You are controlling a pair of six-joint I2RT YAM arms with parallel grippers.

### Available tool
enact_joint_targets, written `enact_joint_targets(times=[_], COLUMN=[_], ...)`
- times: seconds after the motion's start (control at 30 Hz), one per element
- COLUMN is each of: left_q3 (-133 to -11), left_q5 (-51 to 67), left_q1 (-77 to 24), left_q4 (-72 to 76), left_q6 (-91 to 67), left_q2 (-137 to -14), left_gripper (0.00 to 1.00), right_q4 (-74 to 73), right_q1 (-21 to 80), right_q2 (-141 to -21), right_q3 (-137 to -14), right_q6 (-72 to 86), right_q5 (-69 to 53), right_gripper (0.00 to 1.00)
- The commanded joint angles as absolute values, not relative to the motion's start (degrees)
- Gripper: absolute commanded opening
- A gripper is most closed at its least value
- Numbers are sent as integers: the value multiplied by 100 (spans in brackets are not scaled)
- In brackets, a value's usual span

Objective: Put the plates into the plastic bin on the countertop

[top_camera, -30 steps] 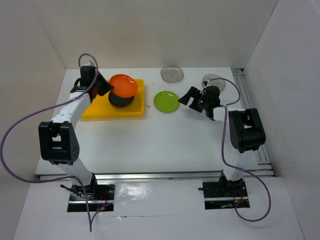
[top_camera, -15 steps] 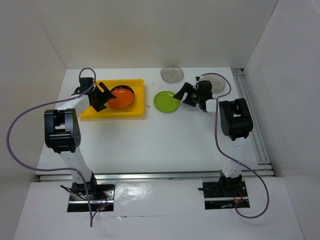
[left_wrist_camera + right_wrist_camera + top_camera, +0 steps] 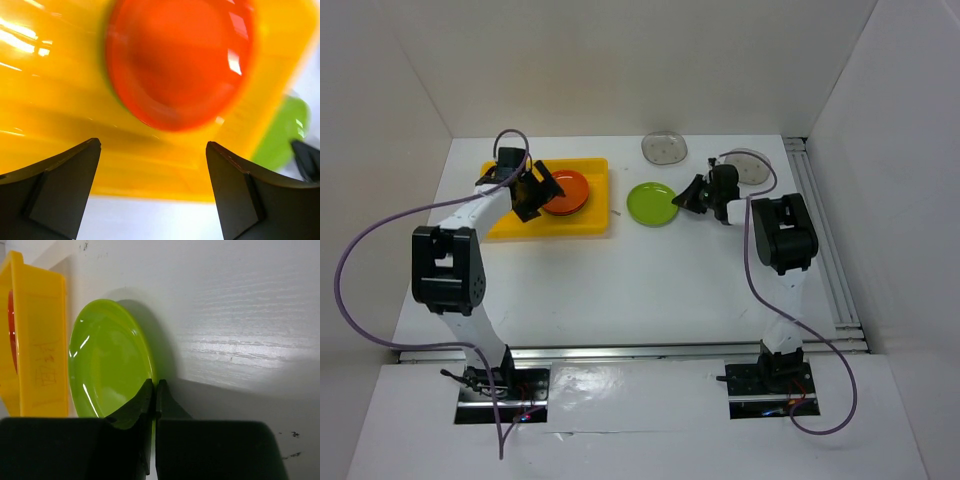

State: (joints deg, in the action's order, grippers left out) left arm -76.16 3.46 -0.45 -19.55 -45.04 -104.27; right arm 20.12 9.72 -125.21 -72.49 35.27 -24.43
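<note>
The grip on the green plate (image 3: pixel 107 360) looks thin to me: the right gripper (image 3: pixel 155 390) has only the near rim, so when the plate is lifted it could tip, swing or slide out and drop on the countertop (image 3: pixel 640 280) before it reaches the yellow bin (image 3: pixel 510 225). The bin's raised wall is just beside the plate, so a low carry might knock the plate against it or shove the bin. The left gripper (image 3: pixel 152 146) hangs over the bin too, and I'd worry about the two arms crowding each other there. Its fingers (image 3: pixel 55 190) are spread wide, one on each side of the view, holding nothing and touching nothing. The orange plate (image 3: pixel 180 55) lies flat inside the bin right under them. The right fingers (image 3: pixel 132 415) are pressed nearly together, pinching the green plate's edge, and the plate seems to rest on the countertop. One clear plate (image 3: pixel 665 147) sits near the back wall and another clear plate (image 3: pixel 752 162) sits just behind the right arm, both outside the bin.
</note>
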Motion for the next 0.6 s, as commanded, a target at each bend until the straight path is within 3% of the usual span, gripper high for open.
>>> enact_joint_targets(times=[0.0,0.1,0.27,0.43,0.57], left_q3=[-7813,-7813,-7189,-7426,-7532], left_q5=[307,683,1388,1328,1274], left_q1=[-456,-860,-1721,-2495,-2812], left_q4=[-1925,-1768,-572,-360,-308], left_q6=[-4307,-4219,-4219,-4017,-4017], left_q2=[-9651,-9589,-9097,-9597,-10124], left_gripper=[100,100,100,100,100], right_q4=[1687,1801,2276,2759,2602], right_q1=[1002,1002,949,949,949], right_q2=[-12674,-12402,-10580,-8862,-7973], right_q3=[-6866,-6611,-5337,-4010,-3779], right_q6=[3428,3428,3542,3489,3437], right_q5=[-2303,-2303,-2119,-2470,-2558], right_gripper=[0,0,0,0,0])
